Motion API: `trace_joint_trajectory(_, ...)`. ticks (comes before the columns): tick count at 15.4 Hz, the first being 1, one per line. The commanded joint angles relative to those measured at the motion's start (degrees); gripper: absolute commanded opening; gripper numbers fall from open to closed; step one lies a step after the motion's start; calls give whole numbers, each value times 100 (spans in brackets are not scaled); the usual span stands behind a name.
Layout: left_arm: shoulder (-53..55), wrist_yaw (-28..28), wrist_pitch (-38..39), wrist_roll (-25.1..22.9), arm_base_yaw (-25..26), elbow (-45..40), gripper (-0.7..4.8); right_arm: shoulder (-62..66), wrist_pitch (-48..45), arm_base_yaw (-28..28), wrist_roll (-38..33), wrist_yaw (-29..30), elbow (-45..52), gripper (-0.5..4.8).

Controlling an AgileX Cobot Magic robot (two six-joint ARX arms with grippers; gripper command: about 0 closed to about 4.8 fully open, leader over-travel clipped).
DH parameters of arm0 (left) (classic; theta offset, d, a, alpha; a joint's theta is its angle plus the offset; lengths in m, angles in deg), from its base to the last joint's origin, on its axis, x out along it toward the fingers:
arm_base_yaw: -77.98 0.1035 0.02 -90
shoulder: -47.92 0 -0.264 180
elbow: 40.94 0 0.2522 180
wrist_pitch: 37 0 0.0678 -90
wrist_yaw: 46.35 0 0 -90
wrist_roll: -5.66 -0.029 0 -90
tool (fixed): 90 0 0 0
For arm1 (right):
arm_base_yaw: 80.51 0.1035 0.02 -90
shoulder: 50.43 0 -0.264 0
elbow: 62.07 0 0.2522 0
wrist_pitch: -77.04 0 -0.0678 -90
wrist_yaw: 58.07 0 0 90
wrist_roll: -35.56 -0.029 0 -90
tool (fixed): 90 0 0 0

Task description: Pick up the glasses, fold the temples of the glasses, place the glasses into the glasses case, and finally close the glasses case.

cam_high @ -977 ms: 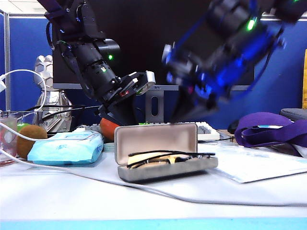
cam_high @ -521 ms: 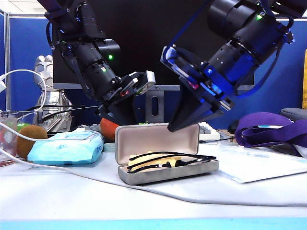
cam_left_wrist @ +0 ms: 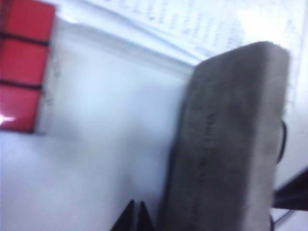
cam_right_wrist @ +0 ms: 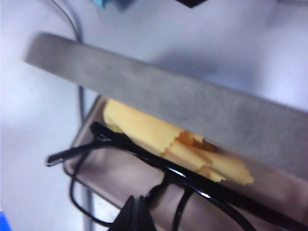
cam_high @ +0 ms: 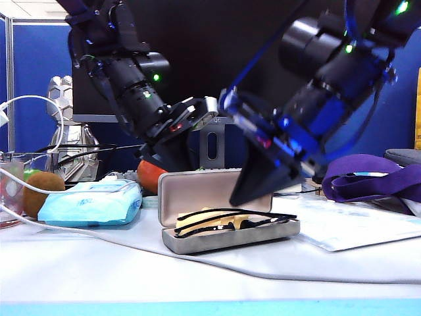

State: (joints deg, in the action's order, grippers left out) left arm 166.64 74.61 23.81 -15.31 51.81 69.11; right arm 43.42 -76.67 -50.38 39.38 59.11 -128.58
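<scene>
The grey glasses case (cam_high: 197, 242) stands open mid-table, lid upright. The black glasses (cam_high: 231, 218) lie in its base on a yellow cloth (cam_right_wrist: 163, 140), both temples folded across the frame. My right gripper (cam_high: 235, 200) is shut and empty, pointing down in front of the lid just above the glasses. In the right wrist view its tip (cam_right_wrist: 137, 206) hovers near the bridge of the glasses (cam_right_wrist: 202, 188), beside the case's grey shell (cam_right_wrist: 168, 98). My left gripper (cam_left_wrist: 136, 208) is shut and empty, close behind the lid's lettered back (cam_left_wrist: 231, 134). In the exterior view the lid hides only its fingertips.
A light-blue wipes pack (cam_high: 92, 201) and a kiwi (cam_high: 42, 191) lie left of the case. A white cable (cam_high: 99, 237) runs in front of it. Paper sheets (cam_high: 355, 225) and a purple strap (cam_high: 375, 179) lie right. Something red (cam_left_wrist: 23, 72) sits behind the case.
My right gripper has come down from above the lid's rim to just over the glasses, in front of the lid. The left arm and the case have stayed put.
</scene>
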Motion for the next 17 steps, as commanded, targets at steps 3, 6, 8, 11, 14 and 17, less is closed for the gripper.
trace_joint_trajectory(3,-26,125,-92,0,-66,13,-5,345,-103,4,7,83,-22,-1)
trace_joint_trajectory(6,-26,142,-90,0,-87,13,-5,446,-398,4,-13,59,-22,-1)
trace_joint_trajectory(8,-26,144,-85,0,-98,9,-5,496,-496,2,-81,-24,-22,-1)
trace_joint_trajectory(11,-26,179,-79,2,-157,0,-5,660,-664,2,-190,-46,-22,-1)
trace_joint_trajectory(14,-26,273,-83,-2,-166,0,-5,695,-955,4,-238,-50,-22,-1)
trace_joint_trajectory(17,-26,275,-81,-2,-166,0,-5,695,-1187,4,-282,-168,-22,-1)
